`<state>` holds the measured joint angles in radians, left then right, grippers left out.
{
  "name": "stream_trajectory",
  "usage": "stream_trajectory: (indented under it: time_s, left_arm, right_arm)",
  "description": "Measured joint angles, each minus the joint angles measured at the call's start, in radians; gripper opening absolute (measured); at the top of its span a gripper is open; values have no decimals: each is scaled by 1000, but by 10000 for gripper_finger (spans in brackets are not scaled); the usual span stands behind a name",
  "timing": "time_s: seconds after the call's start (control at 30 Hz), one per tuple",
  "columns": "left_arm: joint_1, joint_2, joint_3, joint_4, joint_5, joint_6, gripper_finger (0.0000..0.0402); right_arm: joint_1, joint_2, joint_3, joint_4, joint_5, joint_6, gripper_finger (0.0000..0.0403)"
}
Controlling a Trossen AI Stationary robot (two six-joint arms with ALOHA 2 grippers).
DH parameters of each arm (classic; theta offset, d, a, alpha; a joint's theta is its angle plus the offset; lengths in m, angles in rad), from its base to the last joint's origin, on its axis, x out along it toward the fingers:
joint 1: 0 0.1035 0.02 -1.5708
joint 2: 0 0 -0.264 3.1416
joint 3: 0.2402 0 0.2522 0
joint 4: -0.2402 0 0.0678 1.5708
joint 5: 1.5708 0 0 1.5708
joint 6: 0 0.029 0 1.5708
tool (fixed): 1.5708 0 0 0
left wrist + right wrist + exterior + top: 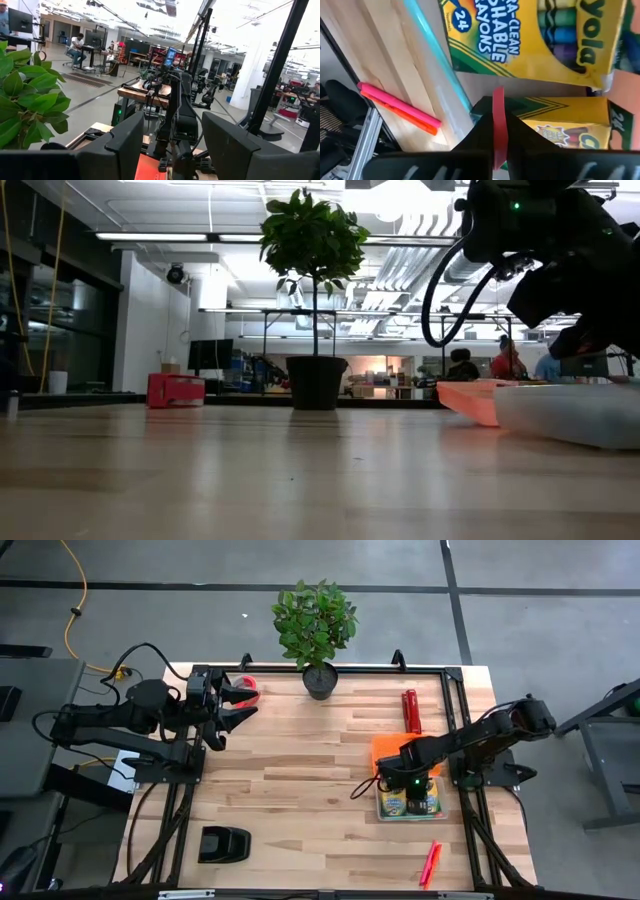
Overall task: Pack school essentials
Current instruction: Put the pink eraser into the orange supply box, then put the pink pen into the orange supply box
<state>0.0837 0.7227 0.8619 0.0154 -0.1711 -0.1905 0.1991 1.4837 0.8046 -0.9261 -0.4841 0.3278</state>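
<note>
Two yellow-and-green crayon boxes (540, 35) lie side by side in a clear tray (410, 805) at the table's right. The tray's thin light-blue edge runs along the boxes' side. My right gripper (405, 783) hangs over the tray, shut on a thin red-orange strip-like thing (498, 125). Pink markers (430, 862) lie on the table near the front right; one shows in the right wrist view (400, 109). My left gripper (235, 705) waits open and empty at the far left, beside the red tape roll (248, 687). My right gripper pinches the thin red-orange thing between its two fingers (520, 137), coming from above and pointing down. The thing's free end (498, 95) sticks out past the fingertips, over the nearer crayon box (565, 130). Whether that end touches the box, I cannot tell.
An orange pouch (392, 750) lies just behind the tray, and a red cylinder (409, 710) behind that. A potted plant (318, 678) stands at the far middle. A black object (224, 843) sits at the front left. Bare wood spans the table's middle.
</note>
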Motion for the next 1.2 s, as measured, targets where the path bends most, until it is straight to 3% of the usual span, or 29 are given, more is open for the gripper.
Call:
stream_trajectory:
  time_s: [0.43,0.67,0.87,1.03,1.2]
  left_arm:
    - [0,0,0,0,0,0,188]
    - [0,0,0,0,0,0,188]
    - [0,0,0,0,0,1,188]
    - [0,0,0,0,0,3,188]
    - [0,0,0,-2,0,3,188]
  right_arm:
    - [52,0,0,66,-40,91,44]
    - [58,0,0,67,14,107,125]
    - [37,-4,59,-27,22,10,195]
    - [23,-73,137,-122,151,-45,210]
    - [24,-223,126,32,307,88,210]
